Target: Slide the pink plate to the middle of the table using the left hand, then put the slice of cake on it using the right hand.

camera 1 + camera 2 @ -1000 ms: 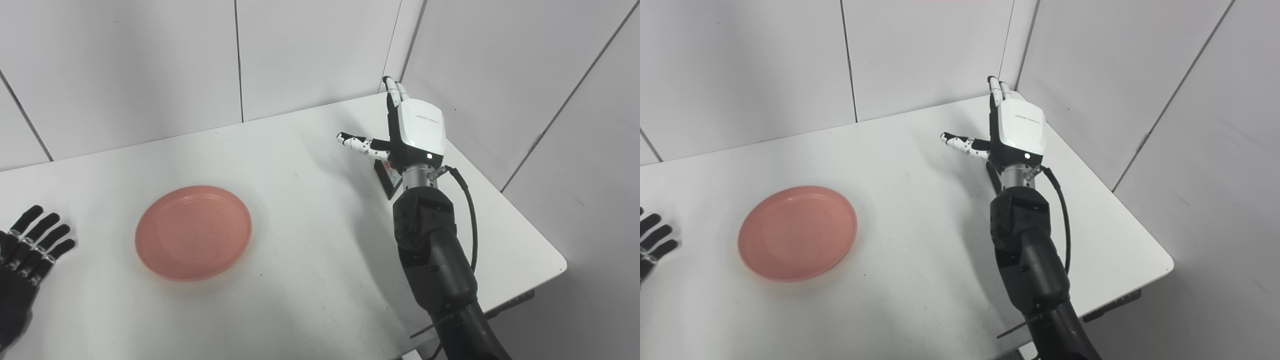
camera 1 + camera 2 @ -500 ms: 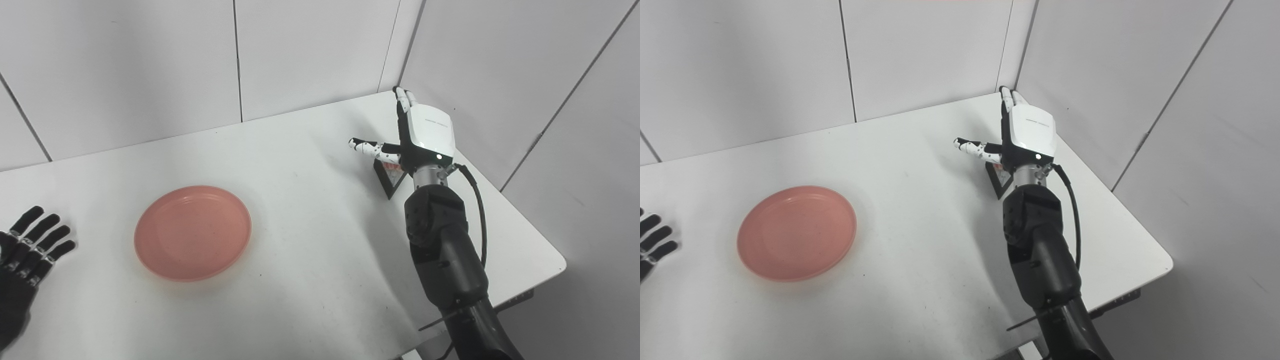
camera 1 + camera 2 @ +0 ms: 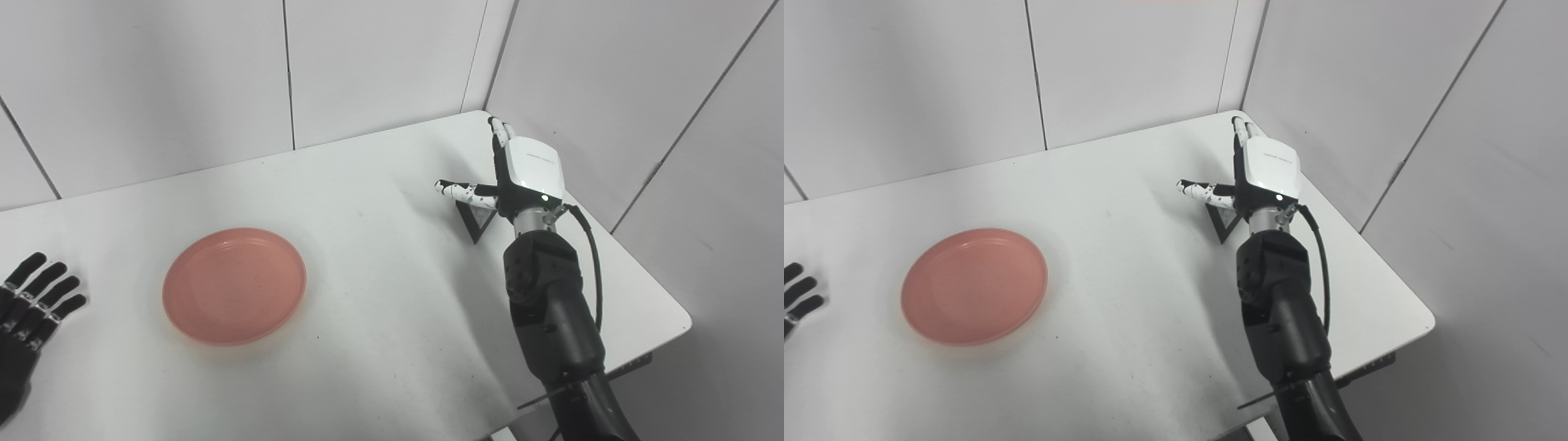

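Since a second ago my right hand (image 3: pixel 528 174) has moved toward the right of the frame and lower over the cake (image 3: pixel 475 218). From the left eye, that hand is spread wide, fingers up and thumb pointing left, holding nothing; the dark cake wedge sits just beneath the thumb and palm, its corner showing. Whether they touch I cannot tell. At lower left the plate (image 3: pixel 234 285) lies well apart, my left hand (image 3: pixel 29 306) flat beside it, fingers apart. From the right eye, the cake (image 3: pixel 1223 222) peeks out below my right hand (image 3: pixel 1268 171); the plate (image 3: pixel 974 285) stays at lower left on the table (image 3: pixel 1127 318).
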{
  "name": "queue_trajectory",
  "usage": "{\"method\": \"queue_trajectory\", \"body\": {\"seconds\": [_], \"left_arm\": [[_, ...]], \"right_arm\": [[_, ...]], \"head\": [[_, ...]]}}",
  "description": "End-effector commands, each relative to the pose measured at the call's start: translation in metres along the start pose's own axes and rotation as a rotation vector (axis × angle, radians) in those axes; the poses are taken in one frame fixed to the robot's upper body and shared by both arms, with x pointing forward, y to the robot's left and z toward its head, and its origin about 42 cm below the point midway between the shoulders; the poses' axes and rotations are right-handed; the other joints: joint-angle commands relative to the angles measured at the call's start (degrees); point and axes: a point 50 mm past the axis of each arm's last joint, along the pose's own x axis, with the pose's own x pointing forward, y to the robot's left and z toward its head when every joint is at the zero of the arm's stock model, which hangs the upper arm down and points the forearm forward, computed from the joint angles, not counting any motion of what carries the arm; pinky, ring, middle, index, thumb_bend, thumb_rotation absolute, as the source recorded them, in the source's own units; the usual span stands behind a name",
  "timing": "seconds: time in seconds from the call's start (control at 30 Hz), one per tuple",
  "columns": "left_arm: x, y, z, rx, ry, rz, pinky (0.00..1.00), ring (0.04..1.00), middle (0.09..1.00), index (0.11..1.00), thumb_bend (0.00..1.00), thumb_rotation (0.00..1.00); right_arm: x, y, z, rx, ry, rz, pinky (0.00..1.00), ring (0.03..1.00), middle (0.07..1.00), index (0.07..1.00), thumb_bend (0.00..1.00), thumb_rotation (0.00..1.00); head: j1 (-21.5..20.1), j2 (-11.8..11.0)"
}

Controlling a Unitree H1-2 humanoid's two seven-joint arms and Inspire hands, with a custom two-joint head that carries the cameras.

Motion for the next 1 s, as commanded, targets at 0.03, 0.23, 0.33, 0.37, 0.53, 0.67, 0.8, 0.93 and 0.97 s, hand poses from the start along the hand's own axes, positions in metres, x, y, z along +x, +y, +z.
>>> {"method": "queue_trajectory", "body": {"seconds": [0.03,0.23,0.33,0.37,0.53,0.67,0.8,0.93,0.97], "left_arm": [[-0.035,0.014,-0.051,-0.055,0.207,0.087,0.78,0.831,0.850,0.835,0.46,0.83],[-0.035,0.014,-0.051,-0.057,0.207,0.083,0.78,0.829,0.850,0.832,0.46,0.83],[-0.035,0.013,-0.049,-0.052,0.209,0.086,0.78,0.828,0.850,0.833,0.46,0.83],[-0.035,0.013,-0.049,-0.052,0.210,0.086,0.78,0.827,0.850,0.833,0.46,0.83],[-0.035,0.015,-0.049,-0.053,0.210,0.086,0.78,0.828,0.851,0.837,0.47,0.83],[-0.037,0.015,-0.048,-0.051,0.209,0.082,0.79,0.833,0.856,0.841,0.46,0.83],[-0.038,0.016,-0.046,-0.047,0.212,0.083,0.79,0.835,0.857,0.840,0.46,0.84],[-0.038,0.016,-0.046,-0.047,0.211,0.089,0.78,0.829,0.851,0.835,0.46,0.84],[-0.039,0.016,-0.046,-0.044,0.212,0.090,0.78,0.829,0.851,0.835,0.46,0.84]], "right_arm": [[0.011,-0.006,0.005,0.005,0.010,-0.023,0.49,0.782,0.946,0.948,0.92,0.75],[0.020,0.005,0.007,0.015,0.019,0.022,0.48,0.773,0.951,0.953,0.90,0.72],[0.025,0.009,0.008,0.010,0.027,0.045,0.49,0.789,0.953,0.957,0.89,0.72],[0.026,0.010,0.008,0.010,0.029,0.049,0.50,0.796,0.955,0.959,0.89,0.73],[0.034,0.016,0.008,-0.005,0.035,0.063,0.51,0.796,0.952,0.962,0.89,0.73],[0.040,0.016,0.006,-0.014,0.045,0.064,0.52,0.795,0.954,0.964,0.89,0.73],[0.043,0.013,0.004,-0.017,0.050,0.049,0.51,0.786,0.955,0.953,0.90,0.73],[0.042,0.009,-0.001,-0.021,0.057,0.030,0.50,0.777,0.950,0.947,0.92,0.75],[0.042,0.008,-0.002,-0.023,0.062,0.027,0.50,0.777,0.949,0.946,0.92,0.74]], "head": [[0.03,0.28],[0.05,0.58],[-0.01,0.70],[-0.01,0.70],[-0.11,0.91],[-0.33,1.06],[-0.45,1.21],[-0.54,1.30],[-0.65,1.45]]}}
